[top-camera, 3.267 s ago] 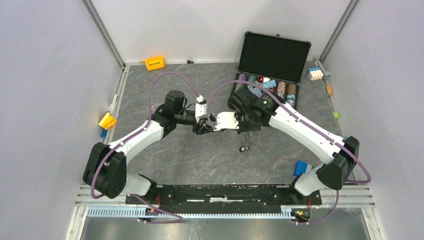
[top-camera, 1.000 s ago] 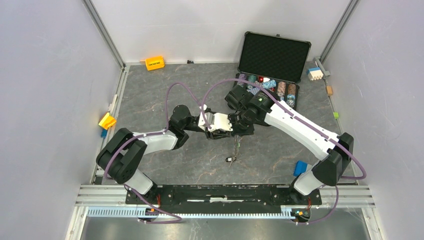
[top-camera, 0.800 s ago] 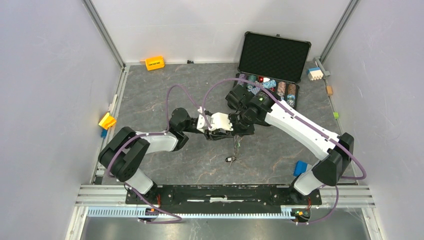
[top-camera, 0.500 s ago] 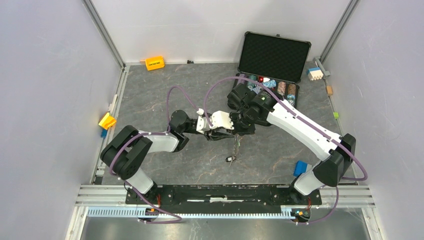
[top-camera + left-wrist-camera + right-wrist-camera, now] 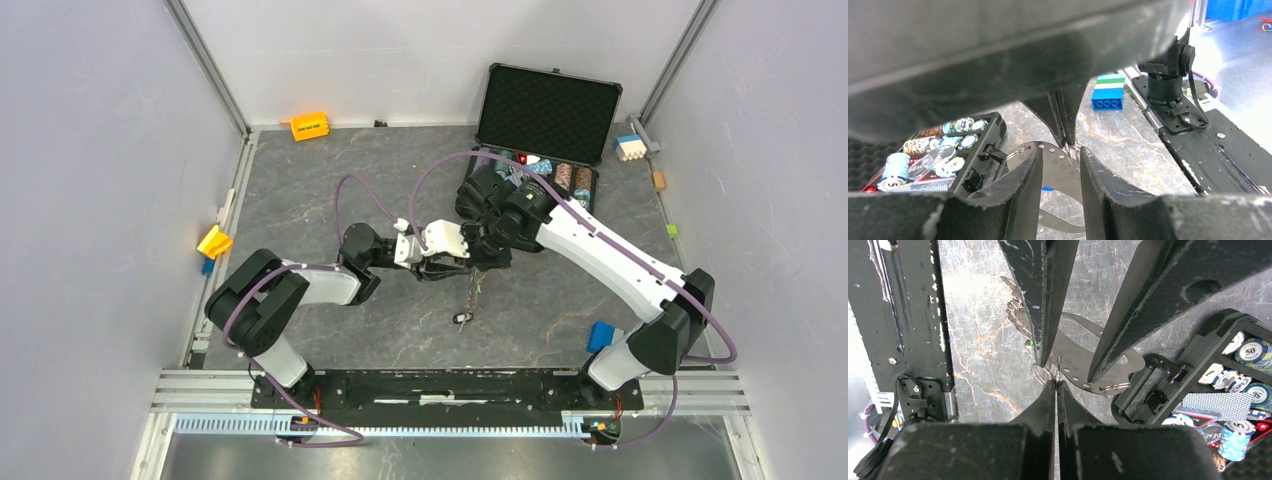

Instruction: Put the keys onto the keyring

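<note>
The keyring (image 5: 1075, 360) is a flat silver loop with numbered holes, held in the air at mid-table. It also shows in the left wrist view (image 5: 1063, 175). My left gripper (image 5: 1060, 165) is part open around its band. The gripper also shows in the top view (image 5: 440, 268). My right gripper (image 5: 1056, 384) is shut on a thin silver key (image 5: 1058, 365), seen edge-on against the band beside a small wire ring. This gripper sits tip to tip with the left one (image 5: 468, 262). The chain (image 5: 471, 292) hangs down to the dark fob (image 5: 460, 319). The green tag (image 5: 1031, 342) shows by the chain.
An open black case (image 5: 545, 110) with poker chips (image 5: 545, 172) stands just behind the right arm, close to the keyring (image 5: 973, 150). A blue block (image 5: 603, 335) lies near the right base. An orange brick (image 5: 309, 126) and a yellow piece (image 5: 214, 242) lie at the left.
Since 3.3 s ago the left arm has folded its elbow back, and the chain and fob have shifted left. Over the last second there is only a slight shift.
</note>
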`<state>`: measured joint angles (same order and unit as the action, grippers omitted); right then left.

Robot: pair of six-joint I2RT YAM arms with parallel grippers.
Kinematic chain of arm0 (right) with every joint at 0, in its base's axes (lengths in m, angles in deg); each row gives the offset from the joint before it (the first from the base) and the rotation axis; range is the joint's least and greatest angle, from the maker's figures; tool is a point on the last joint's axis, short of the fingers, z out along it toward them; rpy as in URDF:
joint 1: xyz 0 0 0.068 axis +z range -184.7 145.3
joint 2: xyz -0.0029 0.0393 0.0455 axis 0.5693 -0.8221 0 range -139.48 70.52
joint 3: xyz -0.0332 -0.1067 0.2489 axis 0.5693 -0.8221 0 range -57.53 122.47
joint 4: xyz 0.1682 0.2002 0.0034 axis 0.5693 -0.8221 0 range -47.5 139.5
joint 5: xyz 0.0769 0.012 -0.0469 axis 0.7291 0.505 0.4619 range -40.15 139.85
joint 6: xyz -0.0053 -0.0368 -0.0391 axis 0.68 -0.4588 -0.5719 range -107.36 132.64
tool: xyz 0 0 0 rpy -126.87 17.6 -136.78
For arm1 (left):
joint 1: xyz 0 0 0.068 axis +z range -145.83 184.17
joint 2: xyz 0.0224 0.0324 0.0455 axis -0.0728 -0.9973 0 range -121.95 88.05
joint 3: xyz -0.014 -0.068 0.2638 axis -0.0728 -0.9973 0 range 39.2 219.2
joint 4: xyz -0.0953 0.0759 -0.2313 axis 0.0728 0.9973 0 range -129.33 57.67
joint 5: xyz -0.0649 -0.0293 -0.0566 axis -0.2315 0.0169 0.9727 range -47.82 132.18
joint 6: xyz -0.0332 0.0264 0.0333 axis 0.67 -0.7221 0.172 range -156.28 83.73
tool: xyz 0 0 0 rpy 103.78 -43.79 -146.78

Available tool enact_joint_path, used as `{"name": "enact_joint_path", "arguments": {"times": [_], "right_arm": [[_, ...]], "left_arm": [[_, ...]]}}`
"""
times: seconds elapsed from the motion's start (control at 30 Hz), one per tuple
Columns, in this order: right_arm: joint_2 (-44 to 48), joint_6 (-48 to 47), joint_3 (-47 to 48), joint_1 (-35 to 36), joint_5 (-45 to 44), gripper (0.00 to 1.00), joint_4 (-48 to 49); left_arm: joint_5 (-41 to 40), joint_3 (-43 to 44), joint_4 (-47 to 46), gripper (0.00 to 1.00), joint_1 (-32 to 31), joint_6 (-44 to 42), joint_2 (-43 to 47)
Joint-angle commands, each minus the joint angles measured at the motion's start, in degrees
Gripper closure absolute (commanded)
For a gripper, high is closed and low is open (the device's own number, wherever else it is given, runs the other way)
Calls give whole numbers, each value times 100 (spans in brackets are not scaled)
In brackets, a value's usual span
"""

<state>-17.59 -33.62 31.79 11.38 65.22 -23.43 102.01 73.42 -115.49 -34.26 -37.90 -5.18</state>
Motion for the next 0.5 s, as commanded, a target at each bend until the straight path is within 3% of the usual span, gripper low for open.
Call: {"name": "enact_joint_path", "arguments": {"times": [0.0, 0.47], "right_arm": [[329, 95, 94, -12, 454, 100, 591], [452, 91, -37, -100, 669, 100, 706]], "left_arm": [[-12, -90, -312, 60, -99, 289, -200], [-33, -149, -472, 61, -86, 237, -216]]}}
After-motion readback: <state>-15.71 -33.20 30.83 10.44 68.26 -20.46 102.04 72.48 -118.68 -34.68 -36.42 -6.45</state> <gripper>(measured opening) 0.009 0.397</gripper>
